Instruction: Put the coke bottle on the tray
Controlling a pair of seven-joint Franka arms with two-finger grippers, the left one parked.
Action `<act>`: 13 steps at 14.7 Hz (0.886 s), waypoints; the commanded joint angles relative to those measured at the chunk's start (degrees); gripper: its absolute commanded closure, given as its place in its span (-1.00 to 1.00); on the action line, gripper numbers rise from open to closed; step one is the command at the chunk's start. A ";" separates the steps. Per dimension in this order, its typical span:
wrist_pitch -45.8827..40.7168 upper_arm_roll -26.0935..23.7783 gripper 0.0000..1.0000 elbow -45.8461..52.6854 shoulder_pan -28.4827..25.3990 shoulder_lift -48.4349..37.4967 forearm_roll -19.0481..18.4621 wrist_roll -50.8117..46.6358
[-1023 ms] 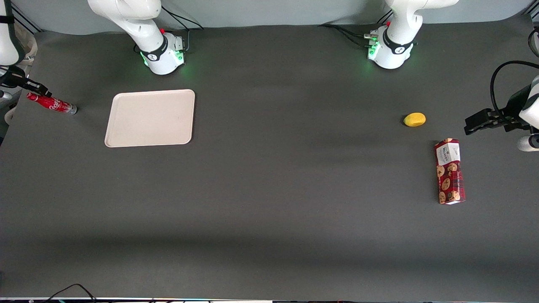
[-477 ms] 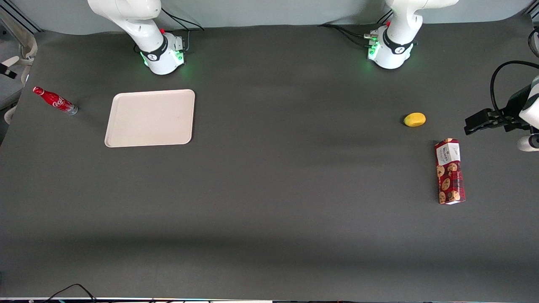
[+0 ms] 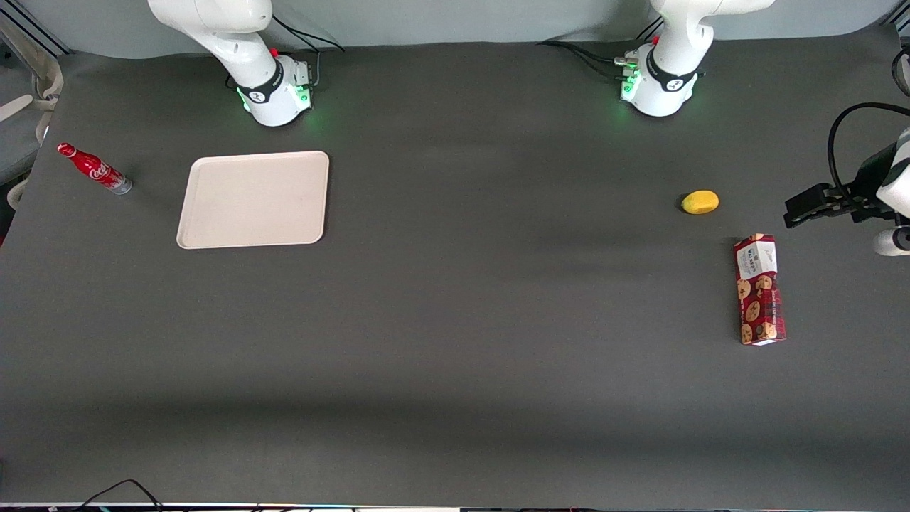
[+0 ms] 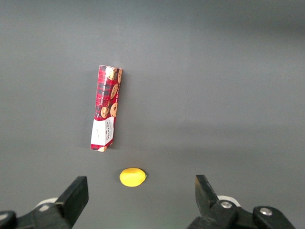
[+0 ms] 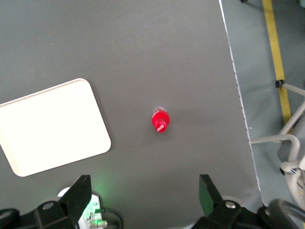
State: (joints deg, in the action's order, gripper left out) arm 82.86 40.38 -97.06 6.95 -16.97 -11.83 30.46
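Coke bottle standing on the table, off the tray.

In our right wrist view we look straight down on the coke bottle [image 5: 160,120], upright on the dark table [image 5: 143,47], with the gripper [image 5: 145,198] high above it, jaws spread wide and holding nothing. In the front view the coke bottle [image 3: 94,168] stands at about nine o'clock from the cream tray [image 3: 254,200], apart from its rim, at the working arm's end. Toward the parked arm's end we see a yellow lemon [image 3: 700,202] and, nearer the camera, a cookie box [image 3: 759,289].
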 commanded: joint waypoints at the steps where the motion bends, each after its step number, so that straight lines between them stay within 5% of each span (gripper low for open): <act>1: -3.58 -1.79 -1.00 1.70 0.26 -1.83 -2.50 -1.27; 5: 0.17 -0.66 -1.00 -4.50 1.13 -4.19 -2.50 -2.07; 13: 39.09 14.10 -1.00 -40.98 1.84 -11.86 -3.73 -1.98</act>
State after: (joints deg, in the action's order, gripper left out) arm 114.94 52.34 -130.73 9.10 -25.67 -13.94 29.76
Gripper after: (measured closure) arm 0.000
